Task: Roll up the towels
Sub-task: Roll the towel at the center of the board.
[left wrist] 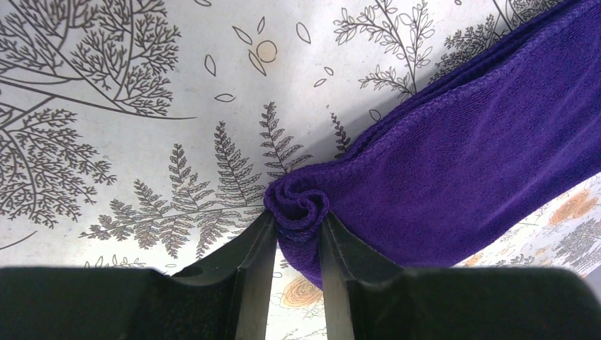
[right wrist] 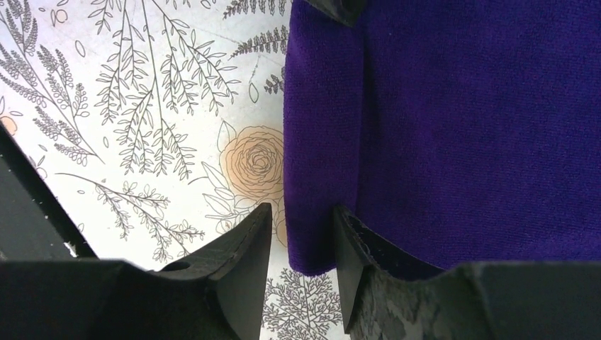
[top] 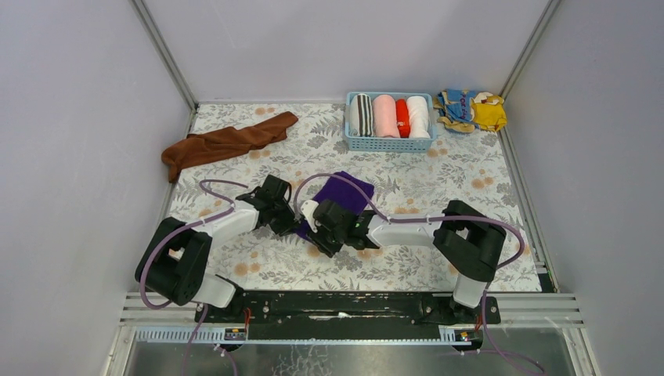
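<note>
From above, the near end of the purple towel is hidden under both grippers, so the grip can only really be read from the wrist views, and there the towel gets cut off by the frame edges. The left gripper is seen clamped on the towel's small rolled-up end, with the spiral showing between the fingers. The right gripper is seen slack, jaws straddling a folded edge with a sliver of table showing beside one finger. Counted: two plain towels, the purple one mid-table and the brown towel bunched at far left, untouched; one basket at the far edge with four rolls packed in; one patterned cloth just right of it.
</note>
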`<state>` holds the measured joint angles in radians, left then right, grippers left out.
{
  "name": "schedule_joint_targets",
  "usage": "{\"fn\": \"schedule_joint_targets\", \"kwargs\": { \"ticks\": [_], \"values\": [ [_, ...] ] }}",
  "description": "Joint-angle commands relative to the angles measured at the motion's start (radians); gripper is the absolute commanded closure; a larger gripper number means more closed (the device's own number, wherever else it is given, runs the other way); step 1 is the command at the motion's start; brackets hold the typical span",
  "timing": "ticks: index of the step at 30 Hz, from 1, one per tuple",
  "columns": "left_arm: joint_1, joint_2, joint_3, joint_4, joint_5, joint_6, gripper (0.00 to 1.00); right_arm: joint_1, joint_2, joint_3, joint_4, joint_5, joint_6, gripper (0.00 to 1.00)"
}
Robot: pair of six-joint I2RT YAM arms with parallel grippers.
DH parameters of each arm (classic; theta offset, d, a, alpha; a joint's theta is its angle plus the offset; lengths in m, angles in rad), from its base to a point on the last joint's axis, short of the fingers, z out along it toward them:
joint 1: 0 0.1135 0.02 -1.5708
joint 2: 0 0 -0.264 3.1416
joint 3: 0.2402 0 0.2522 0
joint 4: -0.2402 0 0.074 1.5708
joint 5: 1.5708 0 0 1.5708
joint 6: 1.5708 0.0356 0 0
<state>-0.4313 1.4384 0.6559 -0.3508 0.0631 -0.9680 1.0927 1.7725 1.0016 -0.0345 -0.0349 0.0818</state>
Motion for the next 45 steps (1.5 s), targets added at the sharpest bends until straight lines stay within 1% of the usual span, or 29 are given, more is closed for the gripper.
{"fn": "schedule_joint_targets", "kwargs": {
  "ticks": [1, 4, 8, 11, 14, 16, 18, 21, 23, 25, 26, 30, 34, 39, 41, 43, 45],
  "values": [
    [-0.004, 0.062, -0.040, -0.023, -0.063, 0.036, 0.73, 0.021, 0.054, 0.020, -0.055, 0.064, -0.030, 0.55],
    [-0.003, 0.061, -0.037, -0.025, -0.064, 0.042, 0.72, 0.043, 0.085, 0.030, -0.092, 0.111, -0.031, 0.54],
    [-0.003, 0.076, -0.027, -0.031, -0.063, 0.052, 0.72, 0.092, 0.130, 0.036, -0.130, 0.265, -0.038, 0.54],
    [-0.003, 0.102, -0.005, -0.052, -0.069, 0.066, 0.72, 0.108, 0.154, 0.033, -0.144, 0.329, -0.039, 0.55],
    [-0.002, 0.117, 0.014, -0.080, -0.084, 0.074, 0.72, 0.111, 0.165, 0.038, -0.154, 0.342, -0.040, 0.67],
    [-0.001, 0.114, 0.013, -0.085, -0.087, 0.069, 0.72, 0.111, 0.169, 0.044, -0.156, 0.316, -0.040, 0.77],
    [-0.001, 0.098, 0.008, -0.086, -0.081, 0.060, 0.72, 0.111, 0.163, 0.046, -0.149, 0.259, -0.036, 0.87],
    [0.000, 0.053, 0.007, -0.105, -0.093, 0.051, 0.68, 0.112, 0.120, 0.020, -0.095, 0.117, -0.016, 0.99],
    [0.002, 0.012, 0.017, -0.135, -0.107, 0.051, 0.64, 0.104, 0.084, -0.001, -0.050, 0.017, 0.007, 1.00],
    [0.006, -0.038, 0.026, -0.164, -0.116, 0.046, 0.54, 0.081, 0.053, -0.012, -0.017, -0.091, 0.038, 1.00],
    [0.008, -0.068, 0.030, -0.178, -0.119, 0.045, 0.51, 0.066, 0.038, -0.015, 0.000, -0.143, 0.054, 1.00],
    [0.019, -0.191, 0.040, -0.230, -0.138, 0.040, 0.36, -0.022, -0.017, -0.062, 0.101, -0.353, 0.158, 1.00],
    [0.033, -0.280, 0.034, -0.281, -0.146, 0.044, 0.23, -0.116, -0.040, -0.127, 0.249, -0.543, 0.295, 1.00],
    [0.036, -0.331, -0.004, -0.275, -0.085, 0.040, 0.20, -0.200, -0.005, -0.209, 0.452, -0.689, 0.476, 1.00],
    [0.036, -0.334, -0.024, -0.259, -0.057, 0.038, 0.20, -0.232, 0.023, -0.254, 0.577, -0.739, 0.581, 1.00],
    [0.035, -0.331, -0.040, -0.241, -0.028, 0.034, 0.20, -0.261, 0.058, -0.305, 0.743, -0.782, 0.714, 1.00],
    [0.036, -0.329, -0.054, -0.220, -0.001, 0.028, 0.21, -0.293, 0.094, -0.336, 0.861, -0.814, 0.806, 0.99]
  ]
}}
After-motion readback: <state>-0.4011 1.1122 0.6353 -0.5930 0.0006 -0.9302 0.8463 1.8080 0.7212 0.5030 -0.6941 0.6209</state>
